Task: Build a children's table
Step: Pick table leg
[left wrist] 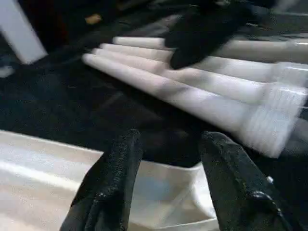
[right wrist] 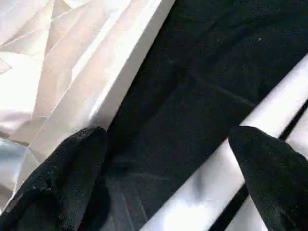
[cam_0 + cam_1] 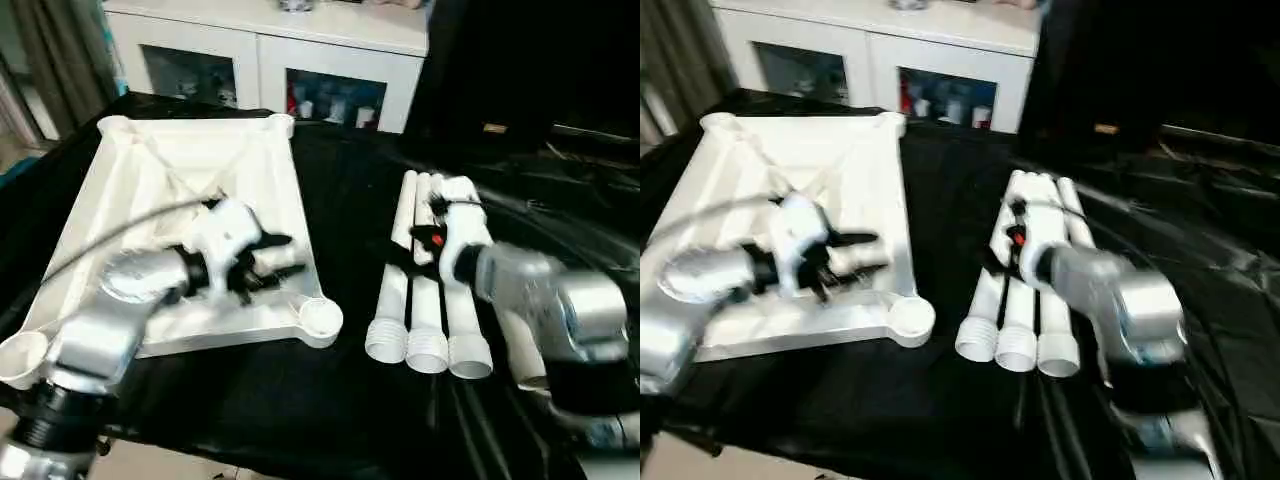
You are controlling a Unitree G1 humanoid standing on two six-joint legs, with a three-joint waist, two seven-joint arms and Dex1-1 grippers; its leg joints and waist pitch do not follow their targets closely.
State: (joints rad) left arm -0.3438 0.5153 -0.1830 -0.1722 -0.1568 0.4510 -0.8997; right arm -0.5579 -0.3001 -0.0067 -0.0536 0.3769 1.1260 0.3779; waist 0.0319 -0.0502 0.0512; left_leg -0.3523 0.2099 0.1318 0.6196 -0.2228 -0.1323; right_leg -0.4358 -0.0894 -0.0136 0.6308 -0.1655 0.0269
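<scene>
From the head views: tabletop (image 3: pixel 190 190) upside down on black cloth (image 3: pixel 330 400), legs (image 3: pixel 425 300) just beside; left gripper (image 3: pixel 268 258) empty over its ribs. Left wrist: fingers (image 1: pixel 113 183) parted. Right wrist: right gripper (image 2: pixel 168 178) spread wide, empty, above a leg; likely light, stiff, slick plastic, best gripped mid-shaft.

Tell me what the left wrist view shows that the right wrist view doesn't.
Left wrist view alone: the threaded ends of the table legs lying side by side, and the right gripper above them. Right wrist view alone: the ribbed underside of the tabletop. Both share the black cloth, white legs and an edge of the tabletop.
</scene>
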